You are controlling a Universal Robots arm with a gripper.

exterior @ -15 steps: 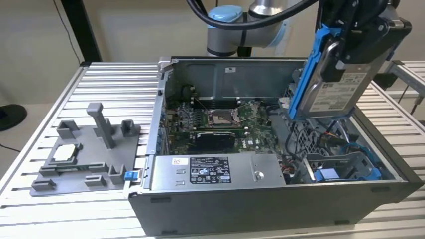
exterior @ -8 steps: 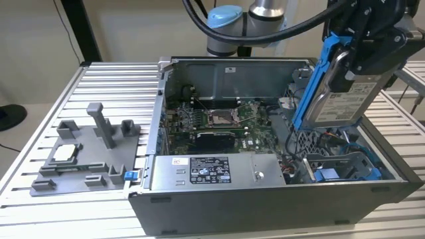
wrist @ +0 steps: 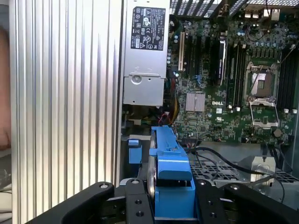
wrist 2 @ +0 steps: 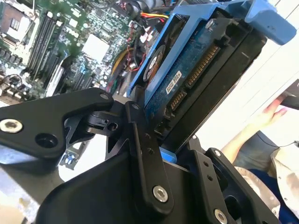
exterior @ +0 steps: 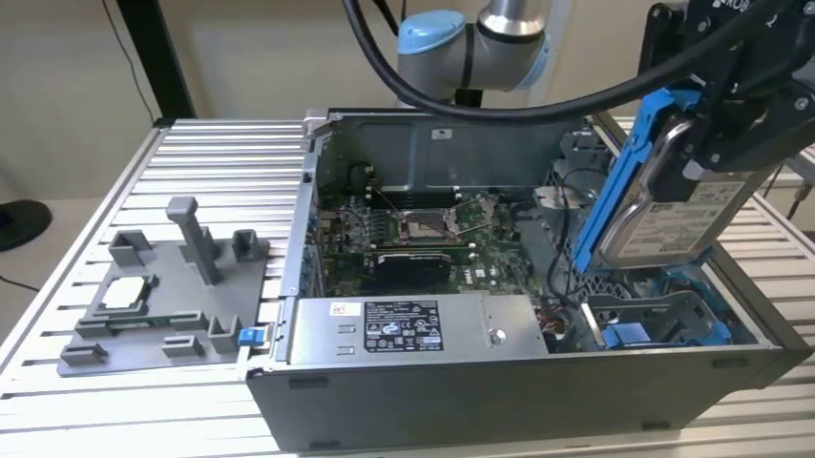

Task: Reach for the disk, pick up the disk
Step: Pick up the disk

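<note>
The disk [exterior: 673, 221], silver-grey with a white label and blue side rails, hangs tilted and nearly on edge above the right end of the open computer case [exterior: 510, 401]. My black gripper [exterior: 720, 134] is shut on its upper part, one finger on each side. In the second wrist view the disk [wrist 2: 196, 70] shows its circuit-board face and connector between the gripper [wrist 2: 170, 140] fingers. In the first wrist view the blue rail of the disk [wrist: 169, 158] stands edge-on between the fingers [wrist: 136, 207], clear of the case below.
Below the disk lies the case's blue plastic bay [exterior: 662, 329]. The motherboard [exterior: 421, 234] and power supply [exterior: 407, 329] fill the case. A grey fixture plate [exterior: 166, 305] with a white-topped chip [exterior: 124, 292] sits on the slatted table [exterior: 217, 162]. A person's hand [wrist 2: 271, 114] is near.
</note>
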